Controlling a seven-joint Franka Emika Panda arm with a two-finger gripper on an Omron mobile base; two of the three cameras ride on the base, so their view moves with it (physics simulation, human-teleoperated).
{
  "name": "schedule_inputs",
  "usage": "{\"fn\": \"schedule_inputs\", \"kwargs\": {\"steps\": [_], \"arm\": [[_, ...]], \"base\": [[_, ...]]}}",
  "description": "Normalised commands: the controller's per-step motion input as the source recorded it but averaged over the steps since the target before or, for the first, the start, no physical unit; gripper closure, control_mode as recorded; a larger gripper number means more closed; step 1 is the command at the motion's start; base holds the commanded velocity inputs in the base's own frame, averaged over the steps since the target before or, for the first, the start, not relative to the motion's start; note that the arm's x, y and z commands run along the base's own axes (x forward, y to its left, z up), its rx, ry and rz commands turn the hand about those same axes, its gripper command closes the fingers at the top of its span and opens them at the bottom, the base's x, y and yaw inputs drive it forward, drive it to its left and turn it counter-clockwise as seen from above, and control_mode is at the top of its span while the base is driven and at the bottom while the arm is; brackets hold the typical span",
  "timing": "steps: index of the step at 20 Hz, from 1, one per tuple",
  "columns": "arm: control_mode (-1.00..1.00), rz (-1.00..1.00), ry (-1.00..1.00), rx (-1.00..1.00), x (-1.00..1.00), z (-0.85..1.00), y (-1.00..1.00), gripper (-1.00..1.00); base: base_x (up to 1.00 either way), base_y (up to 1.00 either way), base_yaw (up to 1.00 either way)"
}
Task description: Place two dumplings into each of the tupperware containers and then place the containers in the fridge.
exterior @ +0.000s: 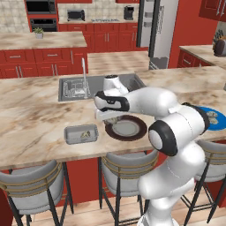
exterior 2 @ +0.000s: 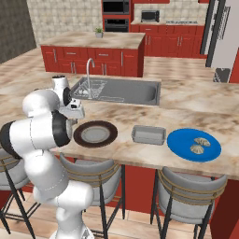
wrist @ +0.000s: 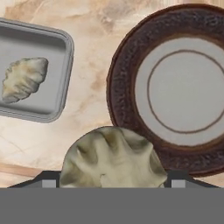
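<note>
- Gripper [wrist: 112, 186] is grasping a dumpling [wrist: 112, 157], which sits between its two dark tips at the 6 o'clock edge of the hand view.
- One more dumpling [wrist: 24, 78] lies inside the tupperware container [wrist: 61, 94] at about 10 o'clock in that view.
- That grey container [exterior: 81, 134] sits on the counter [exterior: 31, 119], just beside the dark-brown plate [exterior: 126, 128] and at its 9 o'clock in the left base view.
- In the right base view, a second container [exterior 2: 148, 134] looks empty, and the blue plate [exterior 2: 193, 144] at its 3 o'clock has two dumplings [exterior 2: 199, 145] on it.
- The robot looks to be carrying the second dumpling to the first container.
- Next, the hand should go over the bare part of the tray, come down low, and let go gently.
- The fridge [exterior 2: 223, 32] is far back at 1 o'clock.
</note>
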Motion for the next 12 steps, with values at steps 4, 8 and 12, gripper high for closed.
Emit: {"fn": "schedule_inputs", "kwargs": {"steps": [4,8,12], "arm": [[-1.0,0.05,0.0,0.0,0.0,0.0,1.0,1.0],[-1.0,0.06,0.0,0.0,0.0,0.0,0.91,1.0],[-1.0,0.05,0.0,0.0,0.0,0.0,0.56,1.0]], "base": [[0.0,0.0,0.0],[0.0,0.0,0.0],[0.0,0.0,0.0]]}}
